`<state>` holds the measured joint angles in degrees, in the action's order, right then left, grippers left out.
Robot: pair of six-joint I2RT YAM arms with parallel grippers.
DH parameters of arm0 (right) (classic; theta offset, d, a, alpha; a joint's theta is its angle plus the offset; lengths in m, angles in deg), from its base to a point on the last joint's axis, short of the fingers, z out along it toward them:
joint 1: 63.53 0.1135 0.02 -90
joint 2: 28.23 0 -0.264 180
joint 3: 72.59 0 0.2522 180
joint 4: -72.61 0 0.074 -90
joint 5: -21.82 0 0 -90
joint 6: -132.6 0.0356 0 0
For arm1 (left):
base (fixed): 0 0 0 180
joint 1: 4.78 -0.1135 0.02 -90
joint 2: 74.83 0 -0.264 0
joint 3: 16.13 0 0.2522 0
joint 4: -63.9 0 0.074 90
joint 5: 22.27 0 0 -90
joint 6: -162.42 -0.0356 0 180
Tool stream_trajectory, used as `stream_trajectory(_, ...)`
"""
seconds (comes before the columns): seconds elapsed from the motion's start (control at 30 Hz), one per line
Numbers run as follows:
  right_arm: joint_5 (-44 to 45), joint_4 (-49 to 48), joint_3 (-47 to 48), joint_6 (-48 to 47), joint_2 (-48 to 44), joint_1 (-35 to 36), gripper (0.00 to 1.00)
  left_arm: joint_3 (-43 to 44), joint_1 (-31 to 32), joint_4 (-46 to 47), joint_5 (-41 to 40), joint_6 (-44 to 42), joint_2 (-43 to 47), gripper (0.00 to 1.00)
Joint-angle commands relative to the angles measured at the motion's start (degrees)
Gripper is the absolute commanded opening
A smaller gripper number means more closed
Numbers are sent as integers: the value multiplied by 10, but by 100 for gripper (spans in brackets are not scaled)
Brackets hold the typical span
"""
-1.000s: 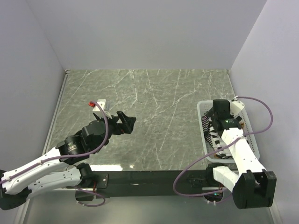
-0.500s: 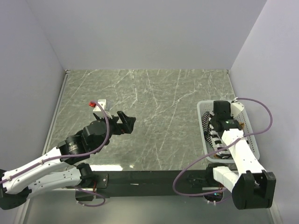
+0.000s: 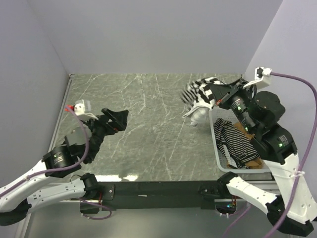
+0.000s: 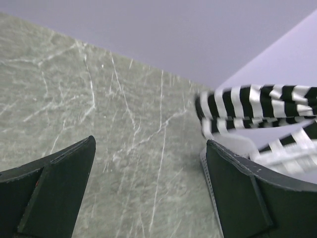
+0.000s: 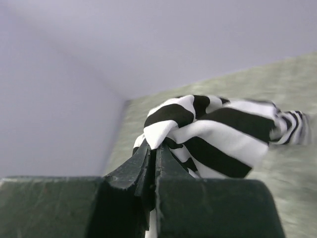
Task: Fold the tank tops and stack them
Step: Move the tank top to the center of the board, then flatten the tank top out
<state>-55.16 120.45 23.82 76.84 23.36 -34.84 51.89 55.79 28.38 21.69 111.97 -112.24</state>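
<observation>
My right gripper [image 3: 212, 95] is shut on a bunched fold of the wide black-and-white striped tank top [image 3: 198, 93], which hangs in the air over the table's back right, beside the basket. In the right wrist view the jaws [image 5: 154, 148] pinch the striped fabric [image 5: 213, 129]. The thin-striped tank top [image 3: 236, 142] lies crumpled in the white lattice basket [image 3: 218, 157], on top of a tan-brown tank top [image 3: 253, 161]. My left gripper [image 3: 117, 118] hovers open and holds nothing at the left, above bare table [image 4: 149, 144]. From its wrist camera the hanging striped top [image 4: 257, 101] shows at the far right.
The green marble table [image 3: 158, 134] is walled in on the left, back and right. The basket stands against the right wall near the front edge; its rim [image 4: 207, 181] shows beside my left gripper's right finger [image 4: 237, 193]. A purple cable [image 3: 309, 109] loops over the right arm.
My right gripper shut inside the basket, then rose up and back-left, pulling the wide-striped tank top out. The left arm swung left and lifted, still open.
</observation>
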Motion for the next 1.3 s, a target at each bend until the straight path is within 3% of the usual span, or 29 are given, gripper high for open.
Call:
stream_trajectory(0.0, -55, -19, 61, 14, 46, 54, 0, 40, 2, 10, -48, -16, 1, 99)
stream_trajectory(0.07, -70, -27, 84, 17, 59, 87, 0, 44, 2, 11, -55, -19, 1, 99)
stream_trajectory(0.13, -82, -50, 48, 34, 63, 90, 4, 45, 2, 10, -57, -18, -1, 99)
stream_trajectory(0.2, -89, -82, -31, 39, 55, 90, 25, 42, 2, 4, -52, -7, -5, 99)
stream_trajectory(0.23, -91, -91, -62, 43, 51, 90, 47, 38, 2, -2, -49, -1, -7, 99)
stream_trajectory(0.27, -85, -98, -93, 44, 47, 90, 57, 34, 2, -6, -47, 10, -10, 99)
stream_trajectory(0.4, -24, -113, -246, 49, 45, 75, 78, -20, 2, -14, -28, 50, -31, 99)
stream_trajectory(0.57, -41, -140, -360, 54, 21, 52, 77, -83, 1, -71, -25, 159, -70, 90)
stream_trajectory(0.7, -45, -191, -454, 78, 39, 110, 71, -136, -24, -75, -6, 221, -84, 76)
stream_trajectory(0.9, 25, -241, -480, 145, 125, 240, 66, -216, -158, -29, 80, 230, -97, 64)
stream_trajectory(1.03, 32, -278, -447, 171, 191, 284, 66, -249, -277, 36, 128, 207, -108, 66)
stream_trajectory(1.27, 138, -240, -374, 228, 306, 300, 68, -202, -337, 81, 132, 186, -274, 86)
